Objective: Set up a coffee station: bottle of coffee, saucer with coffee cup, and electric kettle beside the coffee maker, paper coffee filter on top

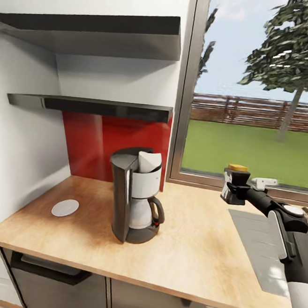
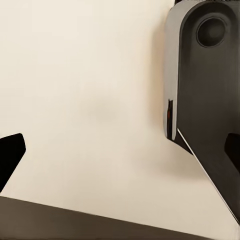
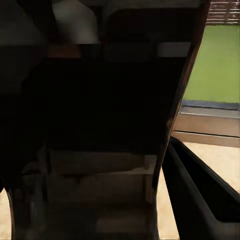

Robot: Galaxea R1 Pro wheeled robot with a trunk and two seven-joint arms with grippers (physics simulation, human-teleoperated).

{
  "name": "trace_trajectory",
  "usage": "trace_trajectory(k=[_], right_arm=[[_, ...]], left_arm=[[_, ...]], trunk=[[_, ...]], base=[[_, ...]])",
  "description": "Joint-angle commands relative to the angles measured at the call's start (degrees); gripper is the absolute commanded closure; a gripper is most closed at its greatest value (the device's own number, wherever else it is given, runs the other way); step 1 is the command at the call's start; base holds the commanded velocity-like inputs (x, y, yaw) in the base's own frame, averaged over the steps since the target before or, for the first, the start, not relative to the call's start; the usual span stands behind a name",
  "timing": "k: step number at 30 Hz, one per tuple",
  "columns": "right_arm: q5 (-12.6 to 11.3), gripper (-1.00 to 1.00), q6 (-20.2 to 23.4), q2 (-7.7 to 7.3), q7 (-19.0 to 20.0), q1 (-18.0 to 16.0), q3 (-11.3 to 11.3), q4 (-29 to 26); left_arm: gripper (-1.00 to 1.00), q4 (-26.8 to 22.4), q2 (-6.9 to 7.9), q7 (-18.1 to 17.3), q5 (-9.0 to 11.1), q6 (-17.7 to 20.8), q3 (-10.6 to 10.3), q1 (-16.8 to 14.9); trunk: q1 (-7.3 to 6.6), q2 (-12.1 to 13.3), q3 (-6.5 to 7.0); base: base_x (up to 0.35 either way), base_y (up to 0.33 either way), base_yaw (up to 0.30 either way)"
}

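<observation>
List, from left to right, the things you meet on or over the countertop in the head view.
saucer → coffee maker → bottle of coffee held in the right gripper

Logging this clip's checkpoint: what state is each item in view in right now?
coffee maker: upright on the countertop, white filter on top
bottle of coffee: upright, lid on, held above the counter
right pincer: shut on the bottle
saucer: flat on the countertop, bare
shelves: bare
</observation>
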Motion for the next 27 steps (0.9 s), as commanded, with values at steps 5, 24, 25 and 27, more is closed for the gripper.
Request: trace_trajectory(k=[5,24,25,27], right_arm=[[-0.6,1.00,0.4,0.06,0.0,0.1,0.0,0.3],[-0.6,1.00,-2.7,2.91,-0.3,2.4,0.2,1.9],[-0.5,1.00,-3.8,3.31,-0.3,2.4,0.2,2.5],[0.7,1.00,-7.5,4.66,-0.4,2.4,0.2,4.8]], left_arm=[[-1.00,0.0,0.00,0.4,-0.5,-0.1,0.1,0.0],[-1.00,0.0,-0.04,0.8,-0.4,-0.1,0.1,-0.1],[-1.00,0.0,-0.03,0.8,-0.4,-0.1,0.1,-0.1],[-1.00,0.0,-0.01,0.8,-0.4,-0.1,0.1,-0.1]], trunk=[[-0.02,0.0,0.15],[-0.02,0.0,-0.57],[-0.02,0.0,-0.66],[-0.02,0.0,-0.84]], base=[[-0.241,-0.011,0.252],[-0.011,0.000,0.063],[0.000,0.000,0.000],[0.000,0.000,0.000]])
